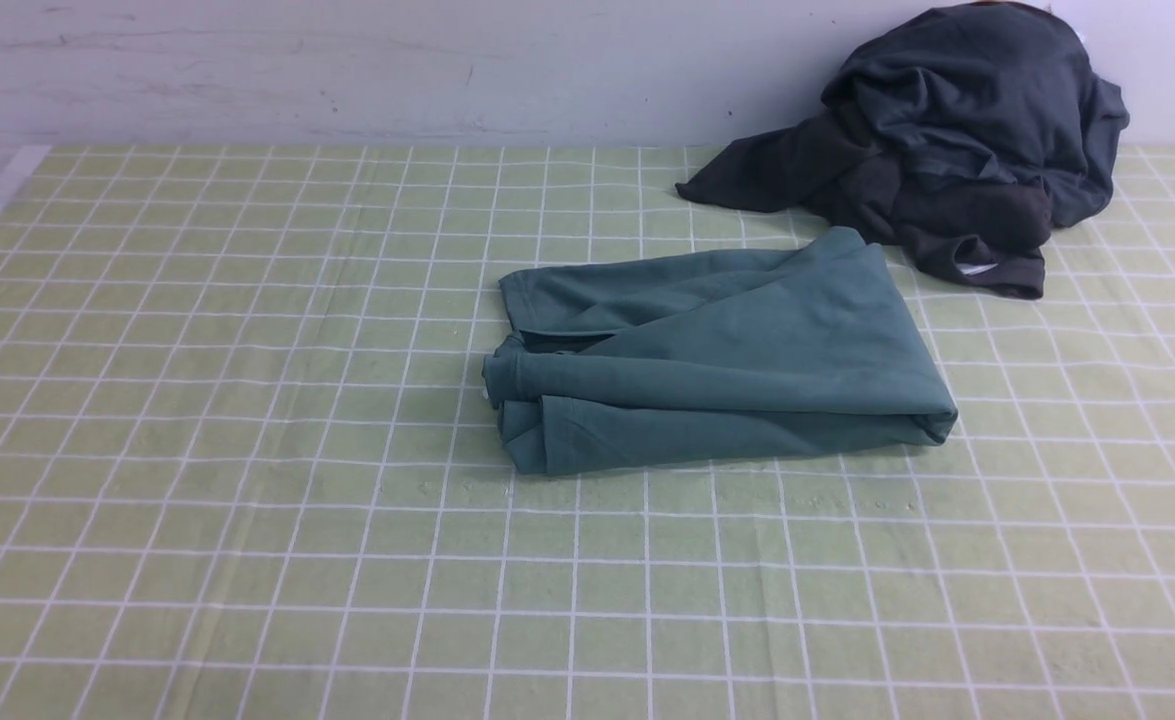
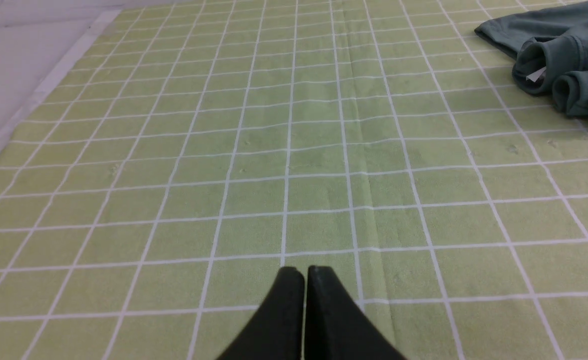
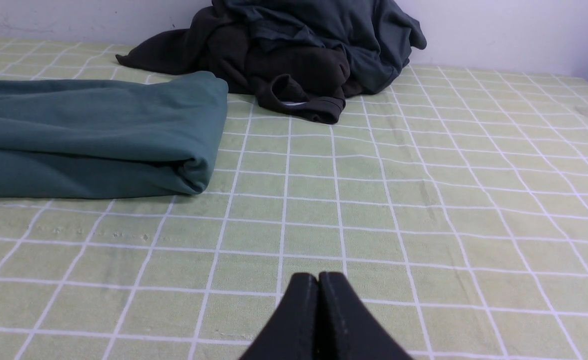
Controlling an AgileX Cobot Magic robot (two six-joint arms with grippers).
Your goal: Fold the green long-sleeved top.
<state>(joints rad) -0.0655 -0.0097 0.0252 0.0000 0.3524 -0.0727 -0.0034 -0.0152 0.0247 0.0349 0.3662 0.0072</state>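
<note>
Your left gripper and right gripper both have their jaws pressed together on nothing, low over the checked cloth. Neither arm shows in the front view. The green long-sleeved top lies folded mid-table, its far edge just beside the dark garments.

the green long-sleeved top lies folded into a thick bundle near the middle of the checked green tablecloth, its rolled ends facing left. a heap of dark charcoal garments sits just behind it at the far right, against the pale wall.
</note>
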